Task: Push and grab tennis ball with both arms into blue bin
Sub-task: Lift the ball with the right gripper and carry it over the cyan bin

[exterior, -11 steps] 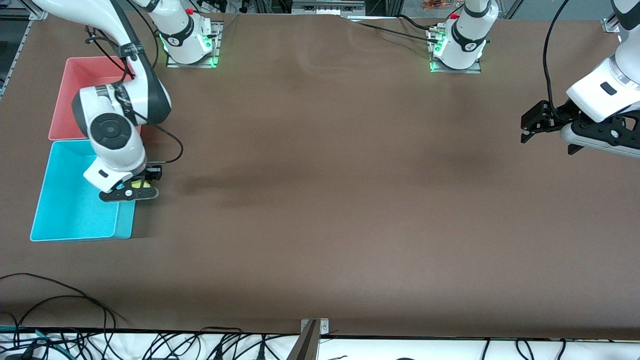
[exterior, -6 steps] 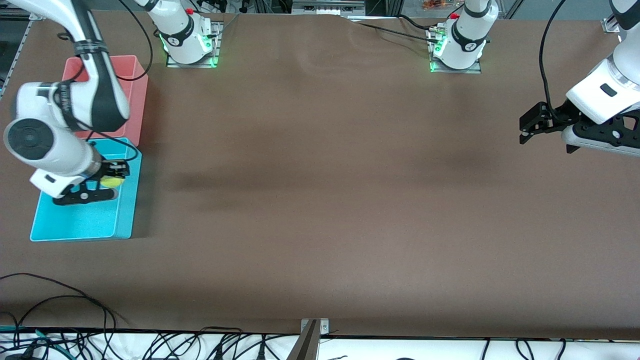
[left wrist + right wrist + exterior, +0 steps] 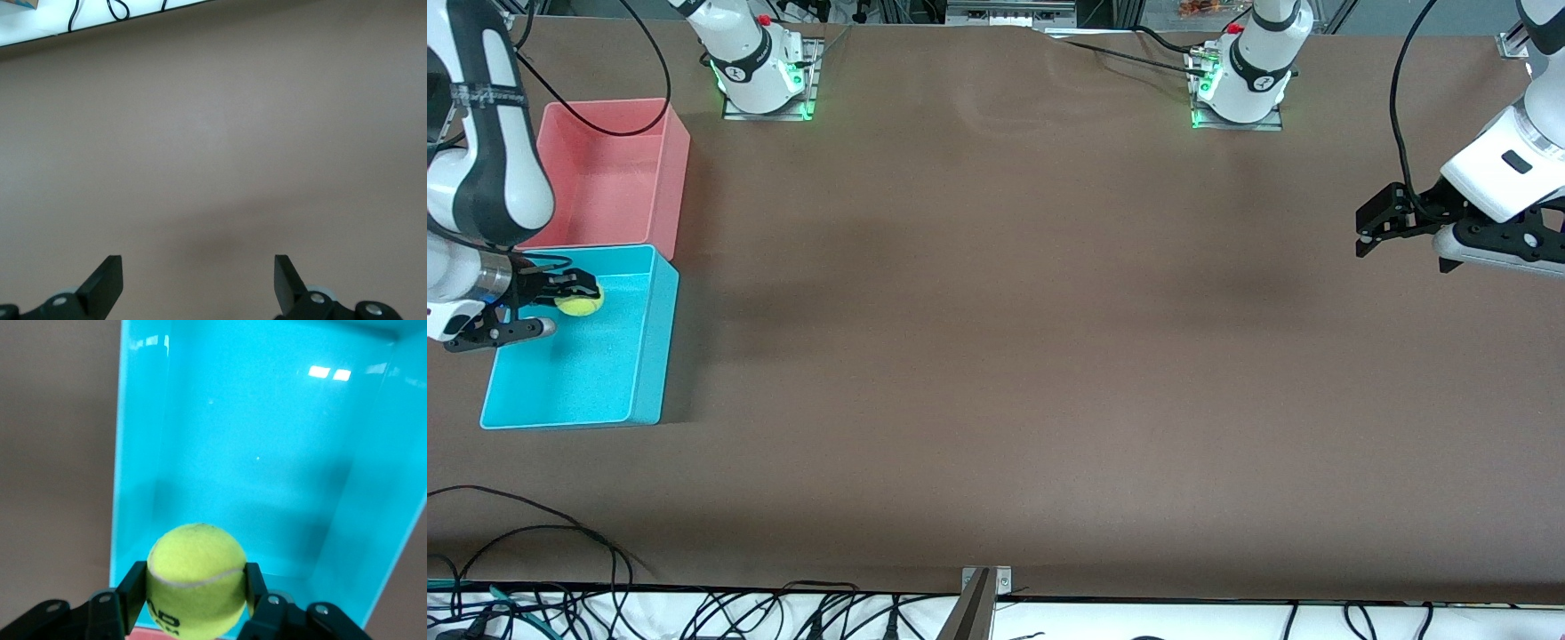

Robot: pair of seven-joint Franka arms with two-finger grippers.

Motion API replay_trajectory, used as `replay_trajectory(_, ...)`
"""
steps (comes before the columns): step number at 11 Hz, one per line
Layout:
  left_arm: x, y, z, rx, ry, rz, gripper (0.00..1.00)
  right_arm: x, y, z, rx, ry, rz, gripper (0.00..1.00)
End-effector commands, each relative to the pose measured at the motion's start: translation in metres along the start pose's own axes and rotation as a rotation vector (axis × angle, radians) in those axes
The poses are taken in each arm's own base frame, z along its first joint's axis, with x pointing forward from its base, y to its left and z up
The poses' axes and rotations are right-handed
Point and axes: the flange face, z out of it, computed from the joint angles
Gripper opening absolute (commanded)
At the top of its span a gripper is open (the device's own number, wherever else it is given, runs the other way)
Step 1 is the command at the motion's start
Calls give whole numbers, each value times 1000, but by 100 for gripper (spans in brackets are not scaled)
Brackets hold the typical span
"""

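The yellow-green tennis ball (image 3: 579, 304) (image 3: 195, 579) is held in the air over the blue bin (image 3: 645, 356) (image 3: 140, 440), near the bin's wall that adjoins the pink tub. My right gripper (image 3: 575, 293) (image 3: 193, 590) is shut on the ball, one finger on each side of it. The bin's inside is bare below the ball. My left gripper (image 3: 1365, 233) (image 3: 198, 283) hangs open over bare table at the left arm's end, nothing between its fingers, and that arm waits.
A pink-red tub (image 3: 671, 169) stands against the blue bin, farther from the front camera. The two arm bases (image 3: 765, 80) (image 3: 1240, 84) stand along the table's edge farthest from the camera. Cables (image 3: 534, 533) lie along the edge nearest the camera.
My right arm has carried the tennis ball from just beside the bin's wall to over the bin's inside, toward the right arm's end of the table. The left arm has barely shifted.
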Motion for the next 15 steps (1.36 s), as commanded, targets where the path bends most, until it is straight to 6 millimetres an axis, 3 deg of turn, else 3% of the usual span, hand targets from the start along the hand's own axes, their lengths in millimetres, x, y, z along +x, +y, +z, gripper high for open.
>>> replay_trajectory(1, 1, -2, -2, -17, -8, -4, 100, -15, 14, 31, 61, 20, -6, 49)
replay_trajectory(4, 1, -2, -1, -14, -9, -2, 100, -25, 38, 89, 184, -2, 1, 49)
replay_trajectory(7, 1, -2, -2, -16, -8, -3, 100, -37, 59, 125, 248, -13, -12, 49)
replay_trajectory(10, 1, -2, -1, -15, -11, -2, 100, -36, 56, 125, 263, -8, -20, 51)
replay_trajectory(12, 1, -2, -1, -14, -9, -4, 100, -36, 56, 123, 264, -9, -11, 100)
replay_trajectory(15, 1, -1, -1, -15, -11, -1, 100, -26, 60, 85, 259, -5, -11, 100)
